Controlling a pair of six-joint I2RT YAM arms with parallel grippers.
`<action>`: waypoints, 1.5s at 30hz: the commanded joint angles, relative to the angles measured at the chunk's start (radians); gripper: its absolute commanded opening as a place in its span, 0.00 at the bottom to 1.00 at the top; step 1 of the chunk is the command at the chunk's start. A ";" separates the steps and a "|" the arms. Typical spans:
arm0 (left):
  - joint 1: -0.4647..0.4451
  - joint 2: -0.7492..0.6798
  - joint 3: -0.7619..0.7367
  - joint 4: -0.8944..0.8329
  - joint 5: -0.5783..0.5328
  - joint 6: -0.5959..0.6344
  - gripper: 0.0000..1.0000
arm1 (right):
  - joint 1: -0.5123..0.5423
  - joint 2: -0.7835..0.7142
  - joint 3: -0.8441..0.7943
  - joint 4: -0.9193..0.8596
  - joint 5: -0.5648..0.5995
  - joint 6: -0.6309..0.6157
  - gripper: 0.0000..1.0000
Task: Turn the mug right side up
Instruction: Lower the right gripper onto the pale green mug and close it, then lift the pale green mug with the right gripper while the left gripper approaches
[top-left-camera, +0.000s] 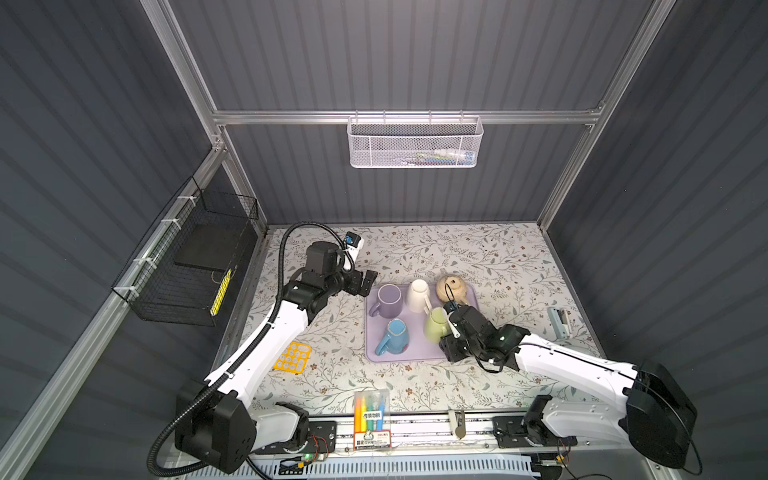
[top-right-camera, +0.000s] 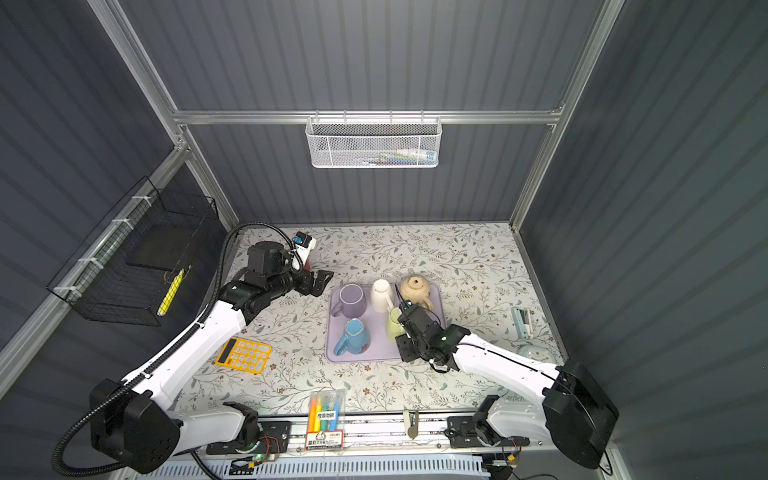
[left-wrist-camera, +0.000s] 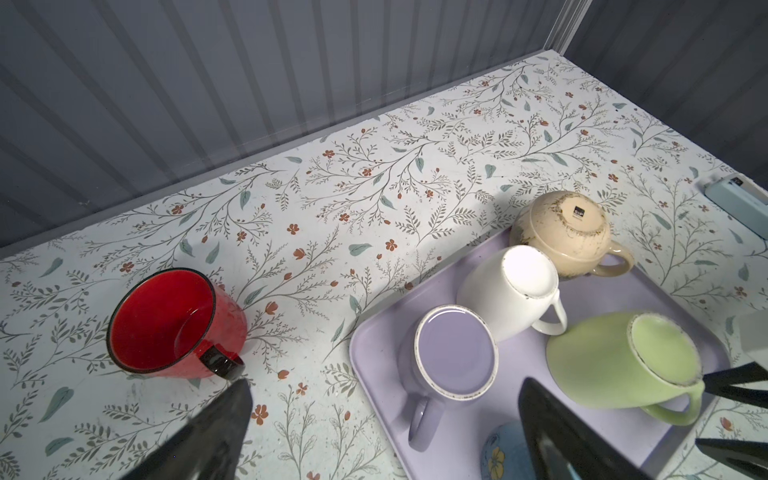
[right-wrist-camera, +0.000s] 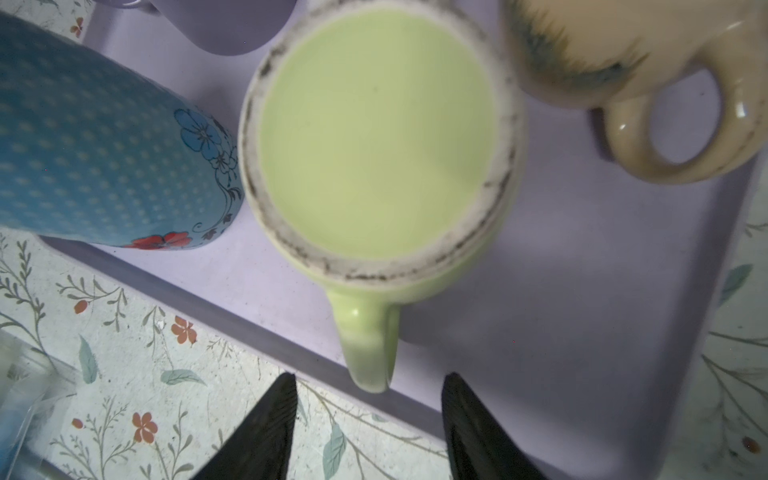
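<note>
In both top views the green mug (top-left-camera: 433, 325) (top-right-camera: 392, 327) is seen mouth-down on the tray (top-left-camera: 415, 353), directly ahead of the right tool (top-left-camera: 446, 331). That tool is set low over the tray's edge, presumably so that the handle can be taken. The left tool (top-left-camera: 367, 284) is held spread wide and empty, with a corner of the tray just ahead of it and the green mug well apart. It is judged to be parked out of the way. In the left wrist view the green mug (left-wrist-camera: 615, 365) is shown with its flat base uppermost and its wider mouth below, so it is not yet turned. Whether it is slightly tipped cannot be told. Its handle (left-wrist-camera: 669, 411) is pointed at the gap between the right tool's fingers (left-wrist-camera: 731, 380). A red mug (left-wrist-camera: 166, 324) is stood mouth-up on the counter (left-wrist-camera: 374, 187) ahead of the left tool, untouched. In the right wrist view the pale green base, ringed by a scuffed unglazed edge, is faced toward the camera. The handle's end is seen just short of the line between the two fingertips, centred on the gap. The right tool is half spread, nothing is grasped, and neither finger is touching the handle. A blue mug (right-wrist-camera: 104, 137) and a beige mug (right-wrist-camera: 623, 62) are set close on either side of the green mug, so a pinch on the handle is judged the clearest hold.
</note>
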 joint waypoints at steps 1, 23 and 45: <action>0.001 0.004 -0.014 0.042 0.005 -0.007 1.00 | -0.004 0.021 -0.018 0.039 0.020 -0.016 0.58; 0.001 0.022 -0.071 0.068 -0.032 0.024 0.89 | 0.045 0.172 -0.069 0.176 0.127 0.025 0.44; 0.001 0.019 -0.078 0.073 -0.006 0.024 0.88 | 0.051 0.175 -0.075 0.183 0.168 0.046 0.13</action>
